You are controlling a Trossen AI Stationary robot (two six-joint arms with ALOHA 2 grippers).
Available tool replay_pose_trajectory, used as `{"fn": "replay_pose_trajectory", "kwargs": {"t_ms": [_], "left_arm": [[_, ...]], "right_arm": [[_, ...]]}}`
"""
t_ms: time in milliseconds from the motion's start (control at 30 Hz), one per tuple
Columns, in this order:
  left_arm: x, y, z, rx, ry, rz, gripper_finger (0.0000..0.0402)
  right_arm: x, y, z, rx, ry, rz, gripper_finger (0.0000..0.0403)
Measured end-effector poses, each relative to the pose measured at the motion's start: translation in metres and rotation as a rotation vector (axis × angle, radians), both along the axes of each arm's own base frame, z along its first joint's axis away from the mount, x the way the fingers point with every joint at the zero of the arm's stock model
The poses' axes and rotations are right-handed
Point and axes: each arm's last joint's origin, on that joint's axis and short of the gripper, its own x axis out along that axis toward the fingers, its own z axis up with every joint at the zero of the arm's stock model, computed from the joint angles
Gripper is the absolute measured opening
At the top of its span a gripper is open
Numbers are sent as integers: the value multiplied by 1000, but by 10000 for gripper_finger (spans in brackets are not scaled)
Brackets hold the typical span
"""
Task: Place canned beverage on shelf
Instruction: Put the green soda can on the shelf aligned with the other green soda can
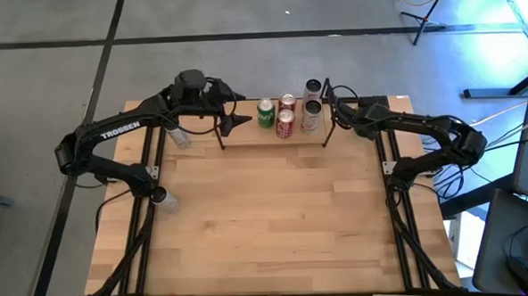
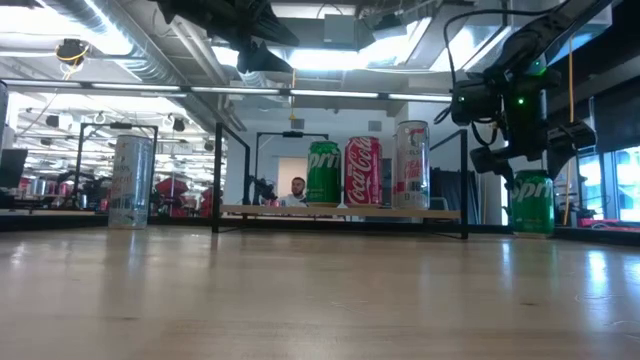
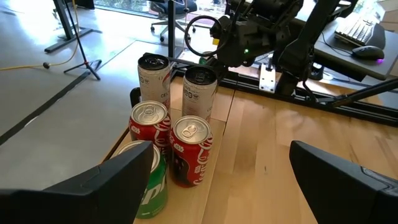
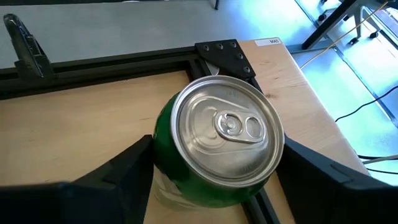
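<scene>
- High view: the shelf (image 1: 272, 128) is seen at the far edge of the table (image 1: 276, 219), carrying a green can (image 1: 265, 113), two red cans (image 1: 285, 123) and two pale tall cans (image 1: 310, 116). The left gripper (image 1: 236, 121) is held just beside the shelf's left end; the right gripper (image 1: 333, 98) is placed at the right end.
- Low view: three cans are shown upright in a row on the shelf (image 2: 340, 211) — green, red, pale. A second green can (image 2: 531, 203) stands outside the rack, under the right gripper (image 2: 525, 165). A silver can (image 2: 130, 181) is set well apart.
- Left wrist view: the left gripper (image 3: 217, 180) is spread wide and empty, facing the cans.
- Right wrist view: the second green can (image 4: 217, 146) is flanked by the fingers (image 4: 118, 174) of the right gripper (image 4: 217, 168) — whether it is actually gripped cannot be told.
</scene>
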Motion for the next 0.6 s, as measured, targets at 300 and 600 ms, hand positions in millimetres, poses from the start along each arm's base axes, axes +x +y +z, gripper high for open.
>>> {"fn": "replay_pose_trajectory", "kwargs": {"t_ms": [300,600], "left_arm": [[0,0,0,-1,0,1,363],[0,0,0,-1,0,1,363]], "right_arm": [[-1,2,3,31,-9,35,244],[-2,21,18,98,-46,178,251]]}}
